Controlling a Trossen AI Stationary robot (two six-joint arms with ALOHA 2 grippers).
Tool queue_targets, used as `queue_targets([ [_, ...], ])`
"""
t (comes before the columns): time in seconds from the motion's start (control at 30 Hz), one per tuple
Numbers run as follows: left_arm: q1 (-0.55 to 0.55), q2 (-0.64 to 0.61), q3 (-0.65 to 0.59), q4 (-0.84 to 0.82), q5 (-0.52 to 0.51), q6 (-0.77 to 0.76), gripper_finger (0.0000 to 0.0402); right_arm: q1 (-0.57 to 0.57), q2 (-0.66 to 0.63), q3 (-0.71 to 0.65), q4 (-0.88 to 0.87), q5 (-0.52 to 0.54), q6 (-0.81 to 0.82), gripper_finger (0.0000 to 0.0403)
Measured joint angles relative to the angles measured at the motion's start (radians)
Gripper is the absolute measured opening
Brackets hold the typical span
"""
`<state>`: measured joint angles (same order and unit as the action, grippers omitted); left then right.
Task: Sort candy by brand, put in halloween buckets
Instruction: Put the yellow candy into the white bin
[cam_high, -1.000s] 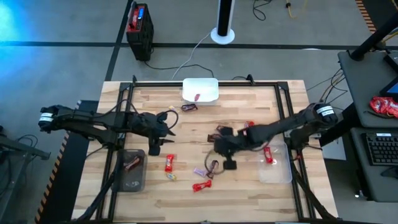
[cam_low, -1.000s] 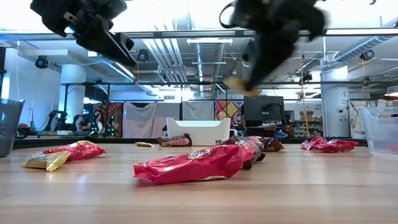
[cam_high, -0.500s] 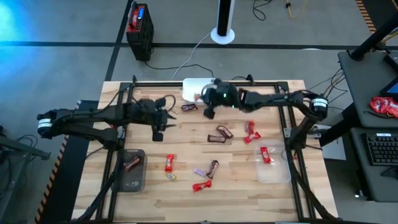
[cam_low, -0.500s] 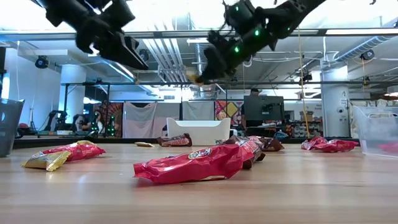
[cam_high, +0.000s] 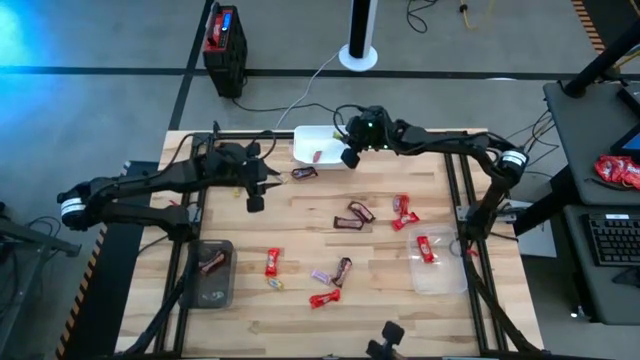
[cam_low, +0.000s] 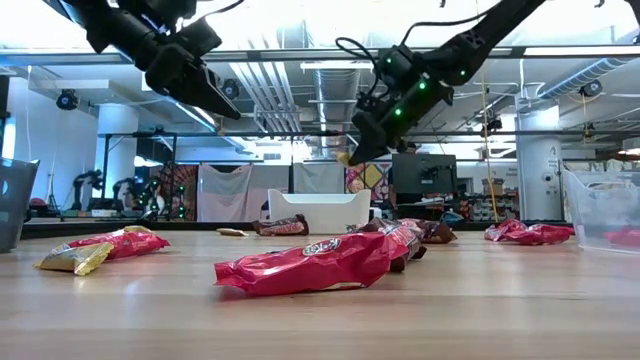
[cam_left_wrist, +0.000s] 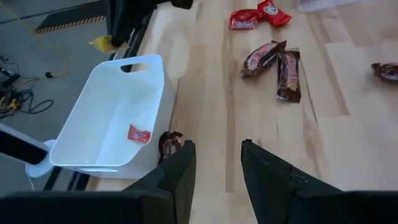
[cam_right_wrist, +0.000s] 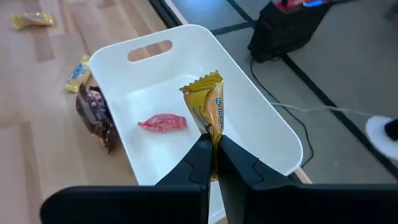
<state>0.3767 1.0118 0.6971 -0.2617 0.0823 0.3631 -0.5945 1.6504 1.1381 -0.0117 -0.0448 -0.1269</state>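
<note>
white bin (cam_right_wrist: 261, 124) open-topped, one red candy (cam_right_wrist: 162, 122) inside, brown candy (cam_right_wrist: 96, 115) alongside

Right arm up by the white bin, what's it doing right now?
The right gripper is shut on a yellow candy and hangs over the white bin, which holds one red candy. The candy is not yet let go. The left gripper is open and empty, above the table near a brown candy that lies beside the bin. More candies lie loose on the table; the grey bin and the clear bin each hold some.
</note>
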Motion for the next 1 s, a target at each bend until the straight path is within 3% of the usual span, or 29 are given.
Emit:
queue_targets([
  [0.13,0.0,0.0,0.0,0.0,0.014,-0.01,0.0113,0.0,0.002,0.0,0.002,-0.005,0.007,0.003],
  [0.53,0.0,0.001,-0.005,-0.032,0.012,-0.071,0.0113,0.001,-0.038,0.0,-0.036,-0.009,0.065,0.0139],
  [0.83,0.0,0.001,-0.006,-0.061,0.004,-0.092,0.0113,0.054,-0.274,0.0,-0.326,-0.008,0.081,0.0144],
  [1.0,0.004,0.016,-0.005,-0.045,-0.126,-0.068,0.0116,0.13,-0.379,-0.001,-0.405,-0.007,0.124,0.0139],
])
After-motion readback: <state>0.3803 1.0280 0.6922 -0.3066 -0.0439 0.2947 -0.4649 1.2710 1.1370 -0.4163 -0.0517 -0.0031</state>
